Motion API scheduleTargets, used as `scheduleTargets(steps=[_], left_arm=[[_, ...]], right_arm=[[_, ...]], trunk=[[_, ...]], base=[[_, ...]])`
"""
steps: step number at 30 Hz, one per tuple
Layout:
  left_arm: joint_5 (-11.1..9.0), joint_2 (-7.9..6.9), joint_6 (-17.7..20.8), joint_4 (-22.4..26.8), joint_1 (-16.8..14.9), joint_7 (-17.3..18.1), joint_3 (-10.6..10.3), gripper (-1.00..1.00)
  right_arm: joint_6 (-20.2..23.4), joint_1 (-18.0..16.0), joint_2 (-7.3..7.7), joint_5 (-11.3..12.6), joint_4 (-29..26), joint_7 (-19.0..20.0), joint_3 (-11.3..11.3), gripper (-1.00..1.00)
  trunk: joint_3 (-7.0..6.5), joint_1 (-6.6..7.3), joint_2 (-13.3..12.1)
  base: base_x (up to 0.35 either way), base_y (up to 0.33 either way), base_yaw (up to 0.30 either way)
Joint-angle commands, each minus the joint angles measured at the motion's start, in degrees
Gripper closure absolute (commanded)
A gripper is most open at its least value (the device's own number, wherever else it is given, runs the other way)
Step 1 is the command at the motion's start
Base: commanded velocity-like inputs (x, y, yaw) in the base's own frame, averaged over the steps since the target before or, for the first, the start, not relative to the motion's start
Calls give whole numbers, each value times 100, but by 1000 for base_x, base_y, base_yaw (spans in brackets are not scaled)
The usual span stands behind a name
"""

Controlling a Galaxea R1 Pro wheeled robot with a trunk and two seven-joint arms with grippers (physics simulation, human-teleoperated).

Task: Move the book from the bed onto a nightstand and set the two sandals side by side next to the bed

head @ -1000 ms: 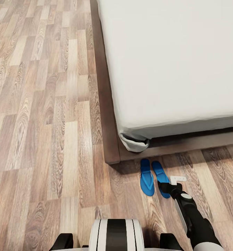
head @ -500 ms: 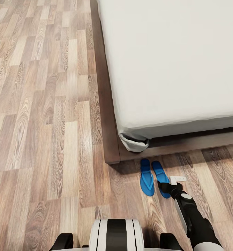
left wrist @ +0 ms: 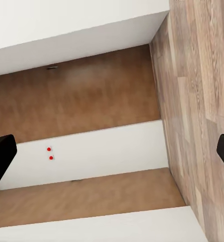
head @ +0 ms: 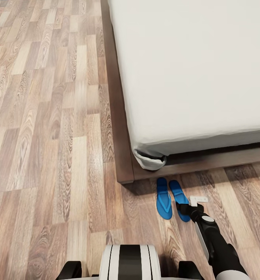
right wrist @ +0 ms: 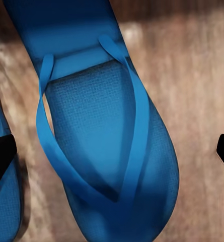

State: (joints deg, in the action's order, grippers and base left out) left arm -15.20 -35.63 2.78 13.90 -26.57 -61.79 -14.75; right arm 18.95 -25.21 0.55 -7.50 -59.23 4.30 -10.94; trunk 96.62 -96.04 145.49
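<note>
Two blue sandals lie side by side on the wood floor by the corner of the bed. In the head view the left sandal is fully visible, and my right gripper hovers over the near end of the right sandal. The right wrist view looks straight down on that sandal, with its blue straps between my right gripper fingers, which are spread wide and open. My left gripper is open with nothing in it. The book and the nightstand are out of view.
The bed's low dark wood frame juts out past the mattress right behind the sandals. Bare wood floor spreads to the left. The left wrist view shows white and brown panels beside floorboards.
The head view has shifted very slightly. The sandals and my right arm stay where they were.
</note>
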Motion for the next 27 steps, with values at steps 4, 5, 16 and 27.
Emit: scheduleTargets(steps=[4,5,16,27], left_arm=[[-45,-5,30,7,-1,-21,-48,-100],[-45,-5,30,7,0,-22,-49,-100],[-45,-6,30,7,-3,-26,-53,-100],[-43,-6,30,-3,-1,-20,-54,-100]], right_arm=[[30,-1,-3,-59,-10,45,-14,-100],[30,-1,-3,-59,-10,45,-14,-100],[30,-1,0,-65,-10,45,-19,-100],[37,-1,13,-67,-10,45,-46,-100]], trunk=[[-42,6,-2],[-42,6,-2],[-42,6,-2],[-108,13,-6]], base=[[0,0,0],[0,0,0],[0,0,0],[0,0,0]])
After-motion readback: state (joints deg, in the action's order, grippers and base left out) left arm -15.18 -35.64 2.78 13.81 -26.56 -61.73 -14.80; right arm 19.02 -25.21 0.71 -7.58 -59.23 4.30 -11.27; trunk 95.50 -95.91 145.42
